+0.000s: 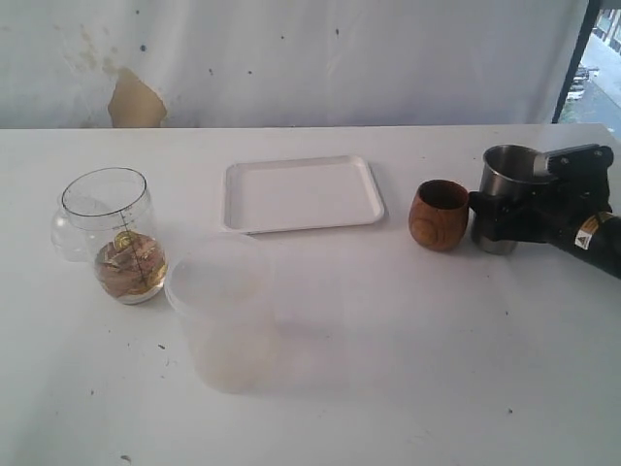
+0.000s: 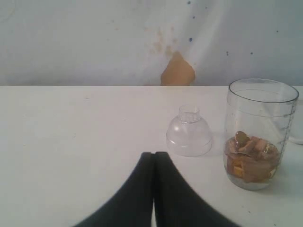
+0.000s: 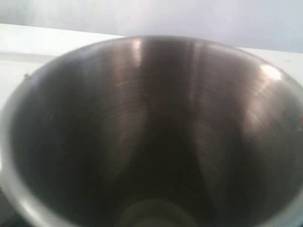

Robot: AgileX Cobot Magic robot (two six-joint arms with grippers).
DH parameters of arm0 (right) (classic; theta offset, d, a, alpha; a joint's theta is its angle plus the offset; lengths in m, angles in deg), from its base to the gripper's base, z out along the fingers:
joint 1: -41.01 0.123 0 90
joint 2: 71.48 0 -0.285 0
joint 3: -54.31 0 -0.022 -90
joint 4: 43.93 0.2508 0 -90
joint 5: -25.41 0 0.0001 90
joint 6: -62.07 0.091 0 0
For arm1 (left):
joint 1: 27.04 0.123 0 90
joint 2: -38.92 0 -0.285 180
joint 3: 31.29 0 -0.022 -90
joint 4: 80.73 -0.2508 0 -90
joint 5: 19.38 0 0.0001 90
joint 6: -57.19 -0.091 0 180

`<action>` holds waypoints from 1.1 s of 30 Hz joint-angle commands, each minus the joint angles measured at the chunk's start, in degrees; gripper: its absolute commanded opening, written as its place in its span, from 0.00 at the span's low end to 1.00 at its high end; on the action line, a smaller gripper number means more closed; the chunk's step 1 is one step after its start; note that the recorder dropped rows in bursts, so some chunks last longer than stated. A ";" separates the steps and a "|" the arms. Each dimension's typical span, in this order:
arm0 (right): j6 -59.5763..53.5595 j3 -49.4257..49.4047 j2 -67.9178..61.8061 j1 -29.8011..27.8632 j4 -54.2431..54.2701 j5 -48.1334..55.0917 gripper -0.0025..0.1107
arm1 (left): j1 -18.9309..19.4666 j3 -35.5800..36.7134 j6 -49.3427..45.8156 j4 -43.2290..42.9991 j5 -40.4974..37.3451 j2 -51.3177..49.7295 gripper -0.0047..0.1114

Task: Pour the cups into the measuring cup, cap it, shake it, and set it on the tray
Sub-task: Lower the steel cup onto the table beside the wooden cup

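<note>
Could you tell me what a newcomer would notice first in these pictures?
First, the black right gripper closed around the steel tumbler at the right, beside the wooden cup. Then the uncapped measuring cup at the left, brownish pieces in its bottom, and the bare white tray between them, farther back.

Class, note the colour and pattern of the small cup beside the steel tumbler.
The wooden cup is brown with darker grain, clearest in the exterior view.

Shiny brushed steel tumbler (image 3: pixel 151 118), glossy wooden cup (image 1: pixel 439 215), seemingly matt tray (image 1: pixel 301 194)
</note>
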 commanded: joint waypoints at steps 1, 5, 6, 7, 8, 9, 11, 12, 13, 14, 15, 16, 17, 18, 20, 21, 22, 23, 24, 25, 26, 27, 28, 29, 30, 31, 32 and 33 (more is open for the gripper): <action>0.76 0.01 -1.34 1.00 -1.14 -2.87 0.02 | -0.03 -0.18 0.15 0.09 0.46 0.14 0.04; 0.01 0.01 -2.35 3.40 -1.35 -4.15 0.02 | -0.03 -0.18 0.15 0.09 0.46 0.14 0.04; 0.01 0.01 -2.35 3.75 -1.35 -4.30 0.02 | -0.03 -0.18 0.15 0.09 0.46 0.14 0.04; -0.25 0.01 -2.35 4.39 -1.35 -4.30 0.02 | -0.03 -0.18 0.15 0.09 0.46 0.14 0.04; -0.76 0.01 -2.35 4.53 -1.35 -4.30 0.02 | -0.03 -0.18 0.15 0.09 0.46 0.14 0.04; -2.11 0.01 -2.35 4.78 -1.38 -3.92 0.02 | -0.03 -0.18 0.15 0.09 0.46 0.14 0.04; -5.90 0.01 -2.35 4.78 -1.38 -3.04 0.02 | -0.03 -0.18 0.15 0.09 0.46 0.14 0.04; -7.98 0.01 -2.35 4.78 -1.38 -2.51 0.02 | -0.03 -0.18 0.15 0.09 0.46 0.14 0.04; -8.55 0.01 -2.35 4.78 -1.38 -2.23 0.02 | -0.03 -0.18 0.15 0.09 0.46 0.14 0.04; -8.66 0.01 -2.35 4.78 -1.38 -1.67 0.02 | -0.03 -0.18 0.15 0.09 0.46 0.14 0.04; -8.66 0.01 -2.35 4.78 -1.38 -1.67 0.02 | -0.03 -0.18 0.15 0.09 0.46 0.14 0.04; -8.88 0.01 -2.35 4.78 -1.38 -1.75 0.02 | -0.03 -0.18 0.15 0.09 0.46 0.14 0.04; -8.88 0.01 -2.35 4.78 -1.38 -1.75 0.02 | -0.03 -0.18 0.15 0.09 0.46 0.14 0.04; -8.88 0.01 -2.35 4.78 -1.38 -1.75 0.02 | -0.03 -0.18 0.15 0.09 0.46 0.14 0.04; -8.88 0.01 -2.35 4.78 -1.38 -1.75 0.02 | -0.03 -0.18 0.15 0.09 0.46 0.14 0.04; -8.88 0.01 -2.35 4.78 -1.38 -1.75 0.02 | -0.03 -0.18 0.15 0.09 0.46 0.14 0.04; -8.89 0.01 -2.35 4.78 -1.38 -1.64 0.02 | -0.03 -0.18 0.15 0.09 0.46 0.14 0.04; -8.73 0.01 -2.35 4.78 -1.38 -1.13 0.02 | -0.03 -0.18 0.15 0.09 0.46 0.14 0.04; -8.29 0.01 -2.35 4.78 -1.24 -0.43 0.04 | -0.03 -0.18 0.15 0.09 0.46 0.14 0.04; -7.88 0.01 -2.35 4.78 -0.99 0.16 0.06 | -0.03 -0.18 0.15 0.09 0.46 0.14 0.04; -7.75 0.01 -2.35 4.78 -0.71 0.92 0.11 | -0.03 -0.18 0.15 0.09 0.46 0.14 0.04; -7.75 0.01 -2.35 4.78 -0.58 1.22 0.17 | -0.03 -0.18 0.15 0.09 0.46 0.14 0.04; -7.75 0.01 -2.35 4.78 -0.58 1.68 0.25 | -0.03 -0.18 0.15 0.09 0.46 0.14 0.04; -7.73 0.01 -2.35 4.78 -0.58 1.68 0.35 | -0.03 -0.18 0.15 0.09 0.46 0.14 0.04; -7.62 0.01 -2.35 4.78 -0.58 1.79 0.44 | -0.03 -0.18 0.15 0.09 0.46 0.14 0.04; -7.63 0.01 -2.35 4.78 -0.58 1.79 0.52 | -0.03 -0.18 0.15 0.09 0.46 0.14 0.04; -7.63 0.01 -2.35 4.78 -0.58 1.79 0.62 | -0.03 -0.18 0.15 0.09 0.46 0.14 0.04; -7.63 0.01 -2.35 4.78 -0.12 1.95 0.70 | -0.03 -0.18 0.15 0.09 0.46 0.14 0.04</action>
